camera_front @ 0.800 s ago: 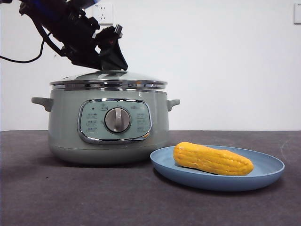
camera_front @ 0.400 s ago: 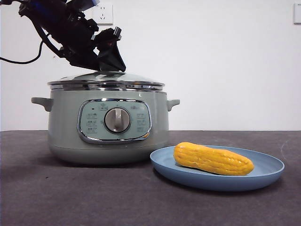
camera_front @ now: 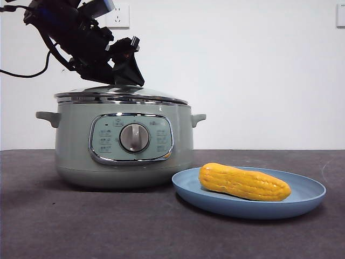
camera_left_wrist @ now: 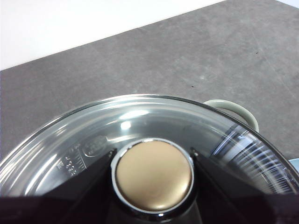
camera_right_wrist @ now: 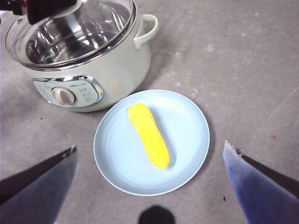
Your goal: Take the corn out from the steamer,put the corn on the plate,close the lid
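The yellow corn (camera_front: 244, 182) (camera_right_wrist: 148, 134) lies on its side on the light blue plate (camera_front: 307, 200) (camera_right_wrist: 187, 116), right of the sage-green steamer (camera_front: 73, 145) (camera_right_wrist: 121, 70). The glass lid (camera_front: 121, 95) (camera_left_wrist: 140, 116) (camera_right_wrist: 79, 32) rests on the steamer's rim. My left gripper (camera_front: 125, 81) (camera_left_wrist: 153, 153) reaches down from the upper left, its jaws closed against both sides of the lid's knob (camera_left_wrist: 154, 175). My right gripper (camera_right_wrist: 149, 147) hangs high above the plate, open and holding nothing.
Dark grey tabletop (camera_front: 108, 226) spreads in front of the steamer and the plate. A white wall with a socket (camera_front: 119, 15) stands behind. The steamer's side handle (camera_front: 198, 117) points toward the plate.
The lid has sunk a little and sits slightly tilted on the steamer's rim, with the left gripper still on its knob. Corn and plate have not moved.
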Controlling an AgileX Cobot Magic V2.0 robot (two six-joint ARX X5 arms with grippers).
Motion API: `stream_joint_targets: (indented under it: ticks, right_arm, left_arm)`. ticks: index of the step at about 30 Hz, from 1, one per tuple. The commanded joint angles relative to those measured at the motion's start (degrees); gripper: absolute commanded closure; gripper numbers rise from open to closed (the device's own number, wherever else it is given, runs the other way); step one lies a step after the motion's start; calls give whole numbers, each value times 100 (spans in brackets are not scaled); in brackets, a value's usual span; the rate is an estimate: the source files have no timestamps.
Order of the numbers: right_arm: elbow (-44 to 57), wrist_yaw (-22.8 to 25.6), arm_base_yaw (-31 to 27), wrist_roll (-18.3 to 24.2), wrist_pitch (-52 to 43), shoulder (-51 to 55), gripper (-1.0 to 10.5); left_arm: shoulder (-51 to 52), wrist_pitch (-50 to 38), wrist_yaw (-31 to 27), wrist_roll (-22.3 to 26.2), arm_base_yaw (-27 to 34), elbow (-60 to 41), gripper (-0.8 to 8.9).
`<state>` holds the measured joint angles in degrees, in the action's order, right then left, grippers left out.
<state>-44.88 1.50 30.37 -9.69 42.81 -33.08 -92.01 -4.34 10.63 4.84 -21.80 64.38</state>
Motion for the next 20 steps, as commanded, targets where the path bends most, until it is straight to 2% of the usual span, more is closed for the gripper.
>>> stream_joint_targets:
  ticks: [1, 20]
  right_arm:
    - [35, -2, 13, -57, -26, 11, 289]
    - [35, -4, 13, -55, -20, 11, 289]
  left_arm:
    - [13, -208, 17, -37, -15, 76, 822]
    - [-116, -238, 0, -35, -136, 76, 822]
